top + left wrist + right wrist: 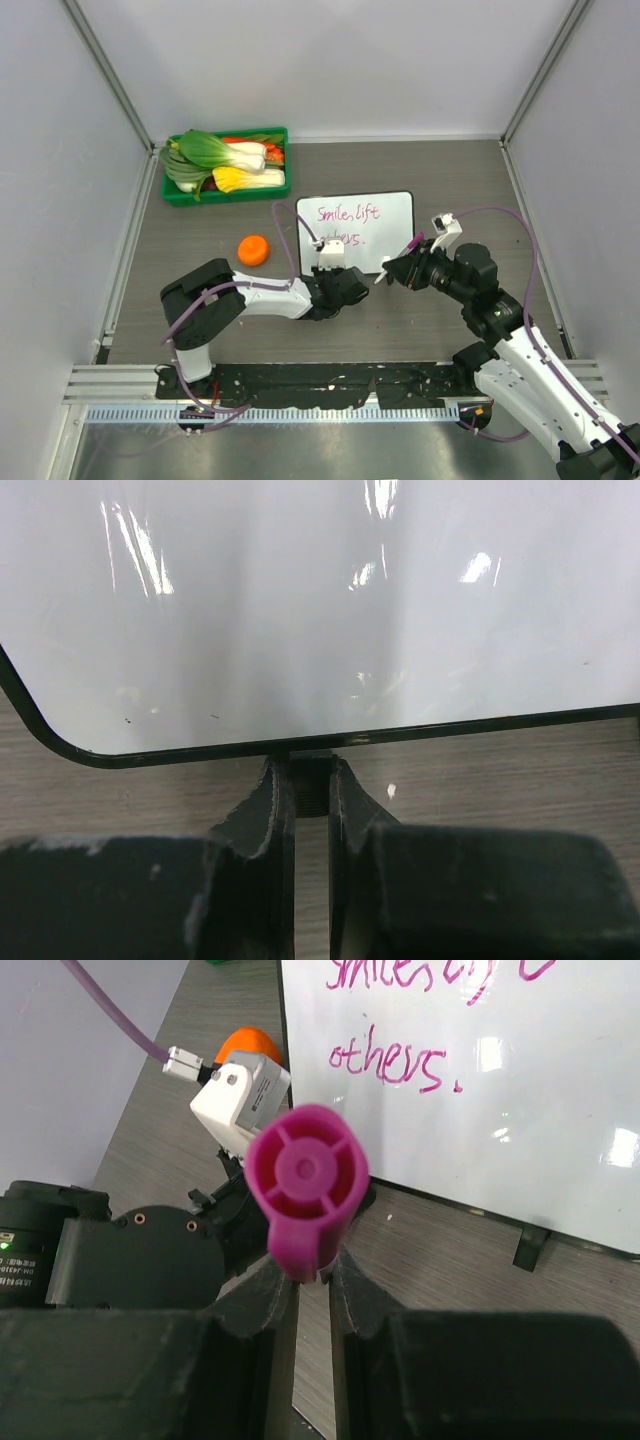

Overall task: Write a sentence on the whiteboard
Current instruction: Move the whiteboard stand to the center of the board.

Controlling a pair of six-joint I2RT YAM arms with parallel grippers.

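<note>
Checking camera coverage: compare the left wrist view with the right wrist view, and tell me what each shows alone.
Left wrist only: the left tool closed on a little black foot below a blank stretch of board. Right wrist only: the right tool gripping a magenta plastic marker, the pink handwritten sentence, a round orange fruit. Both: the glossy white black-framed whiteboard on the grey wood-grain table.

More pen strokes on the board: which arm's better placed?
Right. The right claw grips the magenta plastic marker near the glossy black-framed whiteboard; the left claw is pinched on its black foot, apparently steadying it.
</note>
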